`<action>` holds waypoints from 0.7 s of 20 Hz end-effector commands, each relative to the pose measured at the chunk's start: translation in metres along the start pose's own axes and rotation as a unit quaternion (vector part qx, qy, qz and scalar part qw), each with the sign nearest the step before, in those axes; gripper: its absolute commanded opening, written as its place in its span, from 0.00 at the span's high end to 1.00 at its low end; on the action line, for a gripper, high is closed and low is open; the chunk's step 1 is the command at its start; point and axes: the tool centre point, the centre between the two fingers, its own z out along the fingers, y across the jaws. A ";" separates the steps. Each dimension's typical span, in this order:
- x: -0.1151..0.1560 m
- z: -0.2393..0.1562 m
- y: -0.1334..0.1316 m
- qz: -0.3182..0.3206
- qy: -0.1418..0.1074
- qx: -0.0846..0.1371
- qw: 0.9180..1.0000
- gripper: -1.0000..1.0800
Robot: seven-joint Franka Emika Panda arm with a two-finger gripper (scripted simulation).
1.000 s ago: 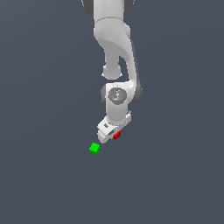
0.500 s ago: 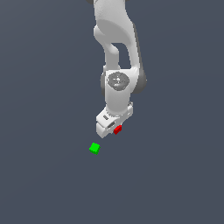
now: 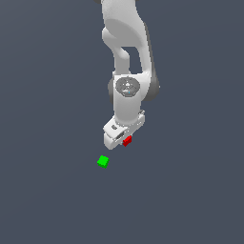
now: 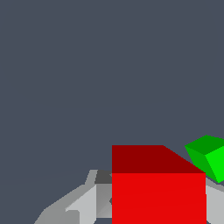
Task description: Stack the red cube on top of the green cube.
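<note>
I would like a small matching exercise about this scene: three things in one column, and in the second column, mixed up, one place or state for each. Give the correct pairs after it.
Column one:
1. red cube
2. green cube
3. gripper

Column two:
A. lies alone on the grey floor, touching nothing
B. white, at the end of the arm, shut on a cube
C. held between the fingers, next to the white hand

Right pairs: 1-C, 2-A, 3-B.

In the wrist view the red cube fills the foreground between the fingers, with the green cube beyond it.
</note>
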 end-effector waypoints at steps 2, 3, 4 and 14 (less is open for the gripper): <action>-0.002 0.005 0.011 0.000 0.000 0.000 1.000 1.00; -0.003 0.007 0.015 0.000 0.000 0.000 1.000 1.00; -0.004 0.009 0.020 0.000 0.000 0.000 1.000 1.00; -0.014 0.038 0.086 0.000 -0.001 0.000 1.000 1.00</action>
